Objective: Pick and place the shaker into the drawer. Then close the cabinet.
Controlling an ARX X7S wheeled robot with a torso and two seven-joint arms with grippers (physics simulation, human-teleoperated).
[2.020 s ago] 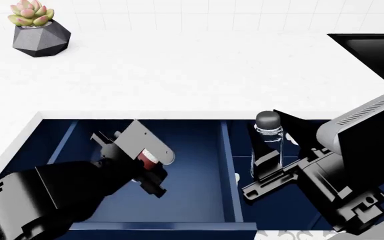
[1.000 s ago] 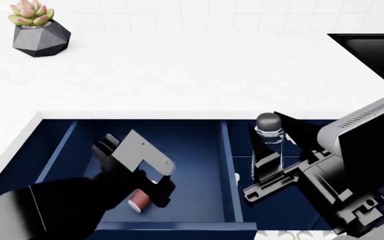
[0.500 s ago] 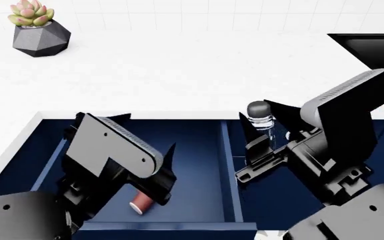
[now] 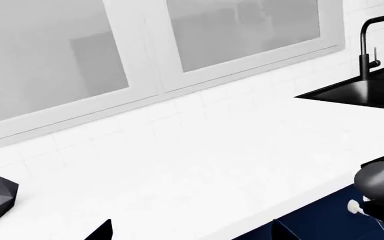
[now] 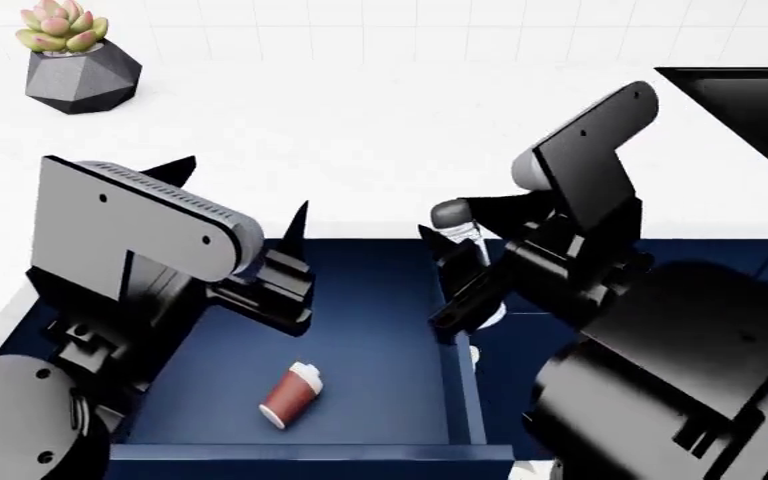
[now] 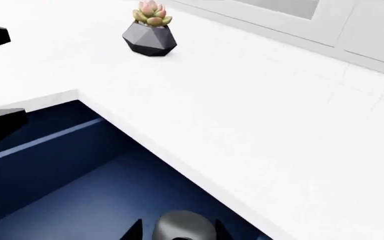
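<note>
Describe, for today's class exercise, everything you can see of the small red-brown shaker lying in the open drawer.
The shaker is a small cylinder with a red-brown body and a white cap. It lies on its side on the flat navy floor of the drawer, tilted, with the cap pointing toward the counter and the base toward the drawer front. It sits near the front, roughly midway across. Nothing grips it: the left gripper is raised above and apart from it. Only the drawer floor touches it.

The right arm (image 5: 584,180) hides most of the glass bottle (image 5: 462,222); its grey cap and parts of its clear body show. The left arm (image 5: 131,250) covers the drawer's (image 5: 371,340) left part. The sink (image 5: 758,105) is cut off at the frame's right edge.
</note>
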